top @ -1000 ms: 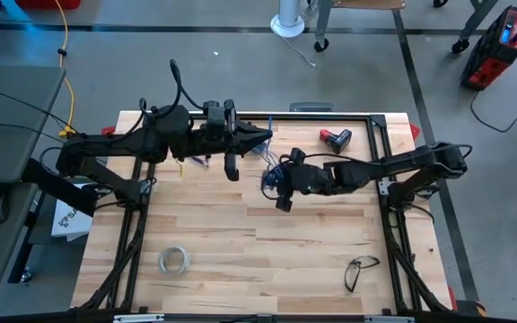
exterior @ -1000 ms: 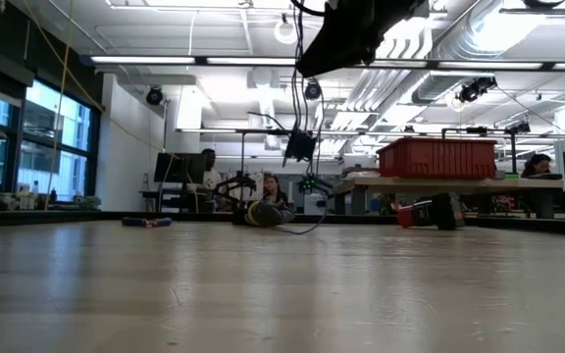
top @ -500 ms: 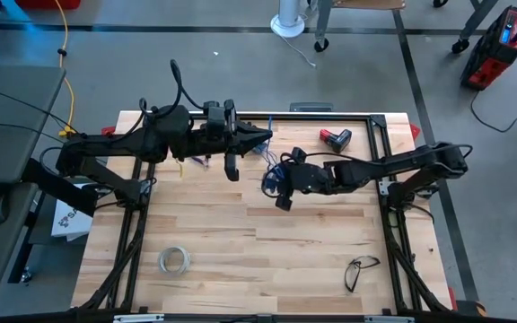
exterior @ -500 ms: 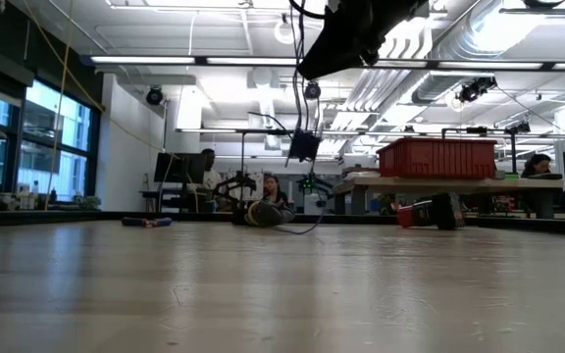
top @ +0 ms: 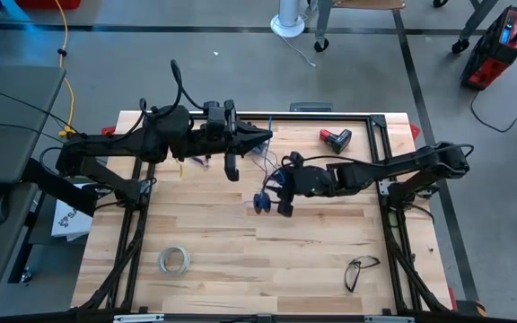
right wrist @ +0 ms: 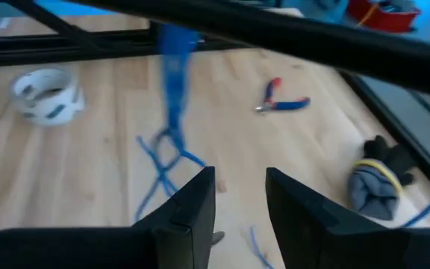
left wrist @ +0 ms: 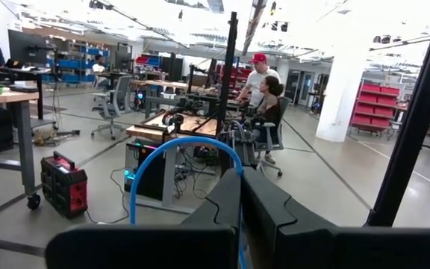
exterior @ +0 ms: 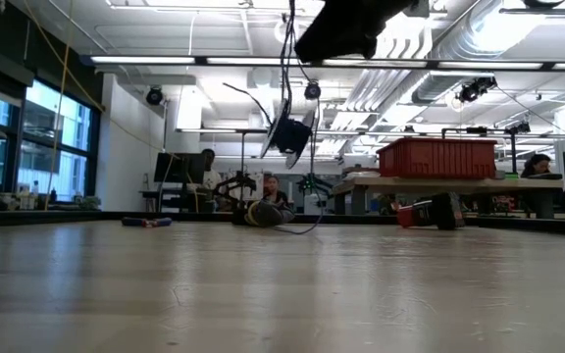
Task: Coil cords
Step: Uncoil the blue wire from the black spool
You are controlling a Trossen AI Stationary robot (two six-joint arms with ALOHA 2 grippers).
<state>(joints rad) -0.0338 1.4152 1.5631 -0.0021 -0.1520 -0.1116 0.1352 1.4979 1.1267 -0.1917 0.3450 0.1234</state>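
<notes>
Spool (exterior: 289,134) is off the desk (top: 240,242), dangling mid-air on the wire (exterior: 287,69) near desk centre. In the high view it sits just in front of the two grippers.

Right gripper (right wrist: 239,179): fingers parted with a clear gap, holding nothing, pointed at the spool just beside it.

Left gripper (left wrist: 240,179), farther back: fingers pressed together, and the wire looks pinched between them, looping out past the tips.

Handling, my guess:
- The wire is very thin, limp and light, so it'll tangle and slip. There are already loose kinks lying on the desk.
- The spool is small, rigid and light, and it'll swing.
- Grab the spool across its rim, not the wire.

Orientation: the taut run hangs near vertical from the left gripper down to the spool. The spool is tilted, with its face partly toward the low camera. Can't tell where the free end is.

Tape ring (right wrist: 47,93) and pliers (right wrist: 282,93) lie well clear.
</notes>
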